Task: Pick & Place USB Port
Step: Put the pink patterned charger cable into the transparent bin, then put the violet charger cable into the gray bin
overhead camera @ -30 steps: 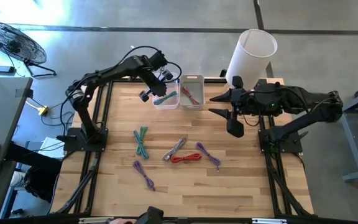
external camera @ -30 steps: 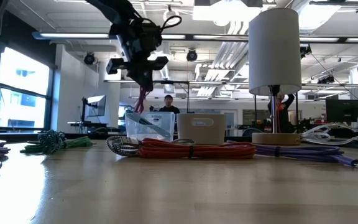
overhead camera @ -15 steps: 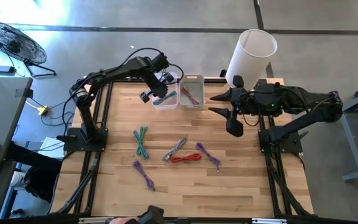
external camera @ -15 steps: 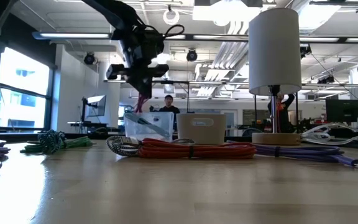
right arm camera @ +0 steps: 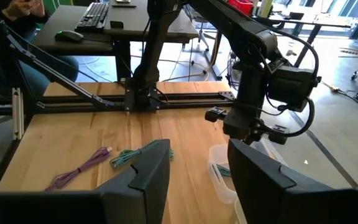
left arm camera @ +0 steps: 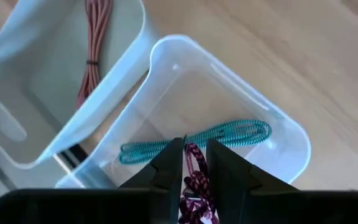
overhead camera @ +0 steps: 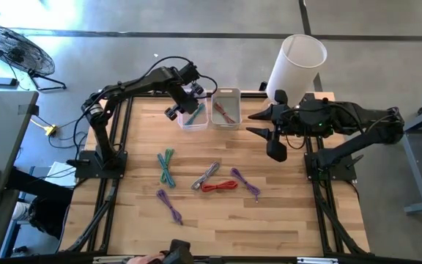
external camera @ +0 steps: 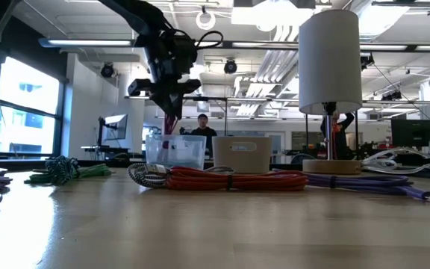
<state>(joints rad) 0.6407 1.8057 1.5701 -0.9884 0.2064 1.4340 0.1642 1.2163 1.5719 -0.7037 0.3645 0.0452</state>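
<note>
In the low view, a red cable (external camera: 230, 179) lies on the worktop (external camera: 215, 232); the clear bin (external camera: 176, 151) stands behind it. The left wrist view alone shows the left hand (left arm camera: 194, 163) narrowly parted around a dark pink cable (left arm camera: 196, 186) above that bin, which holds a teal cable (left arm camera: 197, 140). The pink cable's lower end is cut off. The right hand (overhead camera: 273, 132) hangs part open.
</note>
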